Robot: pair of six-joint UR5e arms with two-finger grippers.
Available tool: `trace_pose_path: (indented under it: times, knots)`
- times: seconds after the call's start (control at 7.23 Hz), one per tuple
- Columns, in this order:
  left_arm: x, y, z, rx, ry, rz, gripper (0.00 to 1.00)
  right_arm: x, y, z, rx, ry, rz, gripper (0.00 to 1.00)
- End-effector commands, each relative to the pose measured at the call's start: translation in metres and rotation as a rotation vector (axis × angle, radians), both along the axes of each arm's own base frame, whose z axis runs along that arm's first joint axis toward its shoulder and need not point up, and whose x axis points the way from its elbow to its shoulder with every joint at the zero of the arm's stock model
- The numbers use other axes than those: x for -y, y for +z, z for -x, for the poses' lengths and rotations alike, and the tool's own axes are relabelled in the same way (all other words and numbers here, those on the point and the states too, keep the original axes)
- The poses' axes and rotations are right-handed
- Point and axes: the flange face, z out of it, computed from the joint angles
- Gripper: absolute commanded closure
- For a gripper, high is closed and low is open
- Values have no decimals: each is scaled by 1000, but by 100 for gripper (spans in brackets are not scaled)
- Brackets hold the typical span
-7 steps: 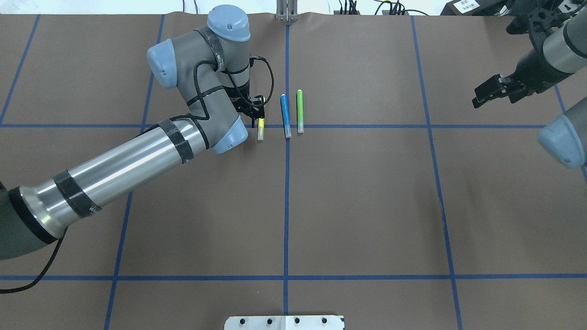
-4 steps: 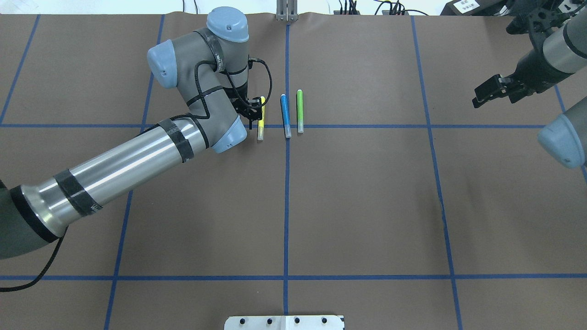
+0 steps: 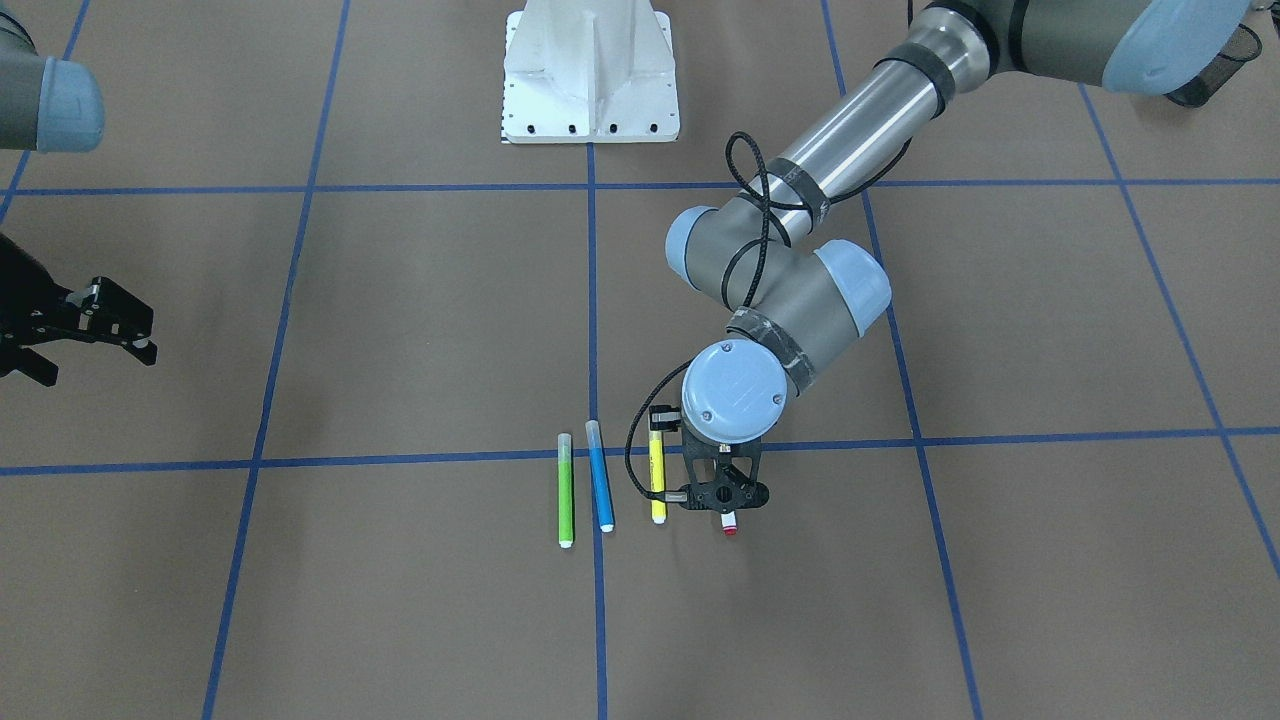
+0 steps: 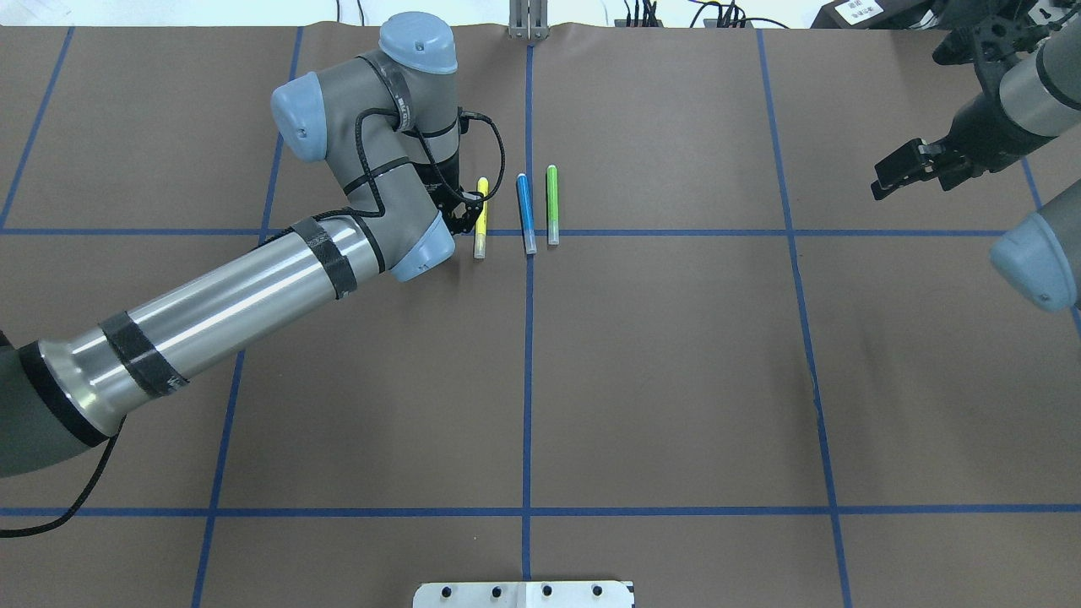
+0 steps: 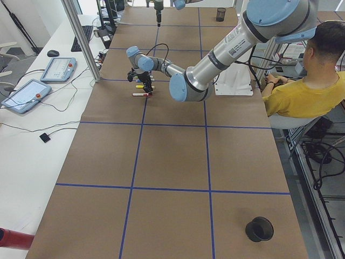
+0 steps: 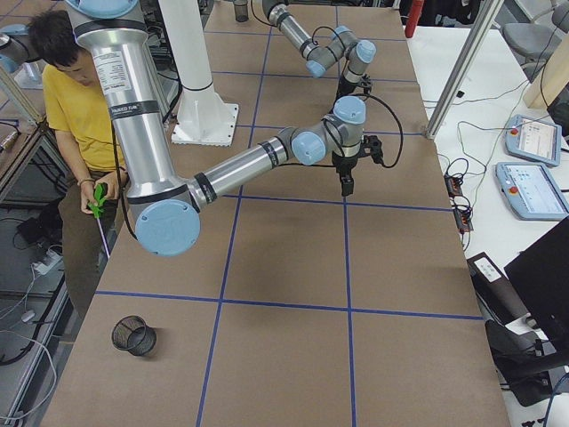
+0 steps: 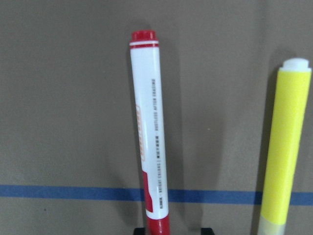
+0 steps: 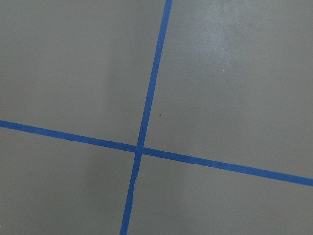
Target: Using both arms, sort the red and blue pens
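Observation:
The red pen [image 7: 146,127], white-barrelled with red ends, lies on the brown table. My left gripper [image 3: 727,497] hangs right over it, open, with one finger on each side of the red cap. Only the pen's red tip [image 3: 730,530] shows in the front view, and the arm hides it in the overhead view. The blue pen [image 4: 525,211] lies two places to the right, between the yellow marker [image 4: 480,215] and the green marker [image 4: 552,203]. My right gripper [image 4: 878,181] hovers open and empty, far off at the table's right side.
The white bolted pedestal [image 3: 590,70] stands at the robot's edge of the table. A black mesh cup [image 5: 259,229] sits at the left end of the table. A seated person in a yellow shirt [image 5: 302,91] is beside the table. Blue tape lines grid the surface.
My left gripper has shifted slightly left, off the yellow marker, so that marker now shows at full length. The right arm has barely moved.

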Motion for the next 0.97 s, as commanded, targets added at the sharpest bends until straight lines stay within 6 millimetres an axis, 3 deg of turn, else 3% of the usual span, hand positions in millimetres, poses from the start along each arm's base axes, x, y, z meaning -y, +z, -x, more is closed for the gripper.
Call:
trace_pose_path:
  times: [0.0, 0.83]
  knots:
    - [0, 3, 0, 5, 1, 8, 53, 0, 0, 0, 0, 0, 0, 1]
    - [2, 11, 3, 12, -4, 15, 58, 0, 1, 2, -4, -2, 0, 1]
